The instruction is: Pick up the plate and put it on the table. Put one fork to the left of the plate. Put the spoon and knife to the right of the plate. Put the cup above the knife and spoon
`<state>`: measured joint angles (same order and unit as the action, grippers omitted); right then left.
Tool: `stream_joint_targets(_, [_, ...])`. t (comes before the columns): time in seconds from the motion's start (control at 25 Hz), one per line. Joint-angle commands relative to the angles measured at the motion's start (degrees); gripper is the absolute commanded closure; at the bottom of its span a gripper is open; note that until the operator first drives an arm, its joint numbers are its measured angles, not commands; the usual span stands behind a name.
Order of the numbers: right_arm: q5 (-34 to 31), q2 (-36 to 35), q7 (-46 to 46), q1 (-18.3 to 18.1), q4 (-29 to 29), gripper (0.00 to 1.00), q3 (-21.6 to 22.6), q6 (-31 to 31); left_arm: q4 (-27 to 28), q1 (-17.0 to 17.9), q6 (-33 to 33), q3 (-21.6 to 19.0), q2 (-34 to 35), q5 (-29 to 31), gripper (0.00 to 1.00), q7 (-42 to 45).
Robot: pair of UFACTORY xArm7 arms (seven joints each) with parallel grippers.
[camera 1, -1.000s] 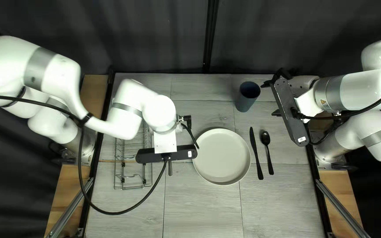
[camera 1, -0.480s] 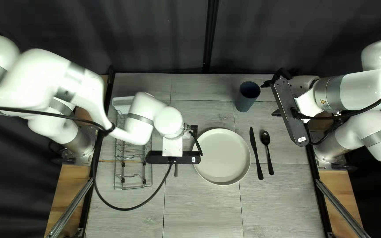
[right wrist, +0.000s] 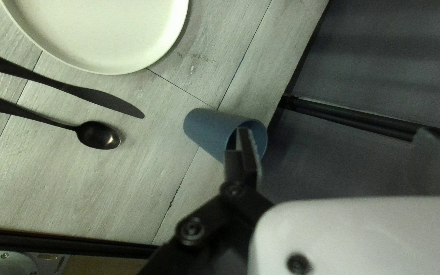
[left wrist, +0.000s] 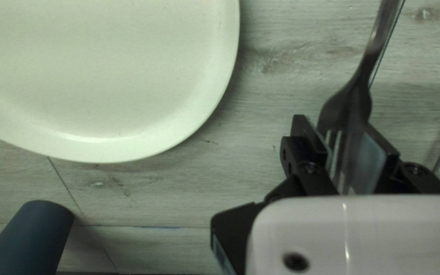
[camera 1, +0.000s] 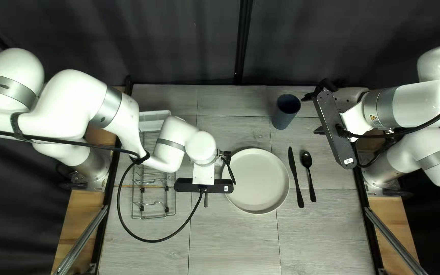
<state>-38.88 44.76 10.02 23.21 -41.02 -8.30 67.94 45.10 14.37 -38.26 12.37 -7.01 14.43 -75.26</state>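
Observation:
My left gripper (camera 1: 203, 185) is over the table beside the plate (camera 1: 256, 181); a fork (camera 1: 205, 200) pokes out below it. In its wrist view, my left gripper (left wrist: 346, 147) is shut on the fork (left wrist: 352, 97) at its head, handle pointing away ahead. Right of the plate lie a black knife (camera 1: 295, 175) and, farther right, a black spoon (camera 1: 309, 178). The blue cup (camera 1: 285, 118) stands upright beyond them. Beside it, my right gripper (camera 1: 313, 113) is held with fingers wide apart. Seen from its wrist, my right gripper (right wrist: 332, 134) is open, one finger overlapping the cup's mouth (right wrist: 253, 125).
A wire rack (camera 1: 154, 210) stands at the left of the table in the top left view, partly under my left arm, with a white tray (camera 1: 154, 118) at its far end. The left arm's black cable loops low over the rack and table.
My left gripper has shifted right and slightly toward the near edge, carrying the fork along, so it is closer to the plate. The right arm, plate, knife, spoon and cup have stayed put.

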Motion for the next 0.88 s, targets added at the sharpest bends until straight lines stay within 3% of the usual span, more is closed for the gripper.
stream_joint_targets(0.04, [0.0,0.0,0.0,0.0,0.0,0.00,0.0,0.0,-1.1,-0.3,3.3,0.1,-1.8,0.0,1.00,-0.2])
stream_joint_targets(0.68, [0.0,0.0,0.0,0.0,0.0,0.00,0.0,0.0,-1.2,-0.3,8.1,0.9,-7.6,2.0,1.00,1.6])
stream_joint_targets(0.76, [0.0,0.0,0.0,0.0,0.0,0.00,0.0,0.0,-1.7,-0.3,7.8,1.0,-7.1,2.1,0.90,1.4])
stream_joint_targets(0.8, [0.0,0.0,0.0,0.0,0.0,0.00,0.0,0.0,-1.8,-0.3,7.6,1.0,-6.8,2.1,0.13,1.4])
stream_joint_targets(0.84, [0.0,0.0,0.0,0.0,0.0,0.00,0.0,0.0,-1.9,-0.3,7.5,1.0,-6.8,2.2,0.00,1.4])
stream_joint_targets(0.88, [0.0,0.0,0.0,0.0,0.0,0.00,0.0,0.0,-1.9,-0.4,7.6,1.0,-6.9,2.2,0.00,1.3])
